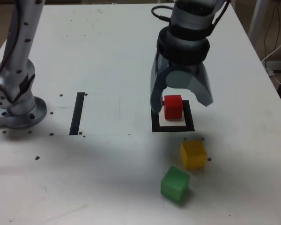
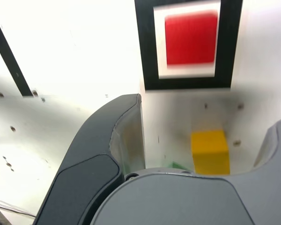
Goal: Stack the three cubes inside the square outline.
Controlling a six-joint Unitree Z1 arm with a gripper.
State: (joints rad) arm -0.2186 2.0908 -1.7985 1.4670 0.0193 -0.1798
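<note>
- Three small matte cubes sit apart from one another on the smooth white tabletop [image 1: 107, 178]
- The solid red cube [image 1: 173, 107] rests within the thick black square outline [image 1: 172, 129], on its white centre
- The solid yellow cube [image 1: 193, 154] lies outside the outline, on the side nearer the exterior camera and towards the exterior view's right
- The solid green cube [image 1: 175, 183] is nearer that camera again, just beside the yellow one, turned at an angle; in the wrist view only a sliver of it shows past the gripper's body
- The grey and black metal gripper [image 1: 182, 106] hangs above the table with its jaws spread wide, holding nothing; the exterior view shows a curved finger on either side of the red cube
- A straight black strip [image 1: 77, 114] lies well apart from the outline, towards the exterior view's left, between it and the round grey metal arm base [image 1: 22, 115]
</note>
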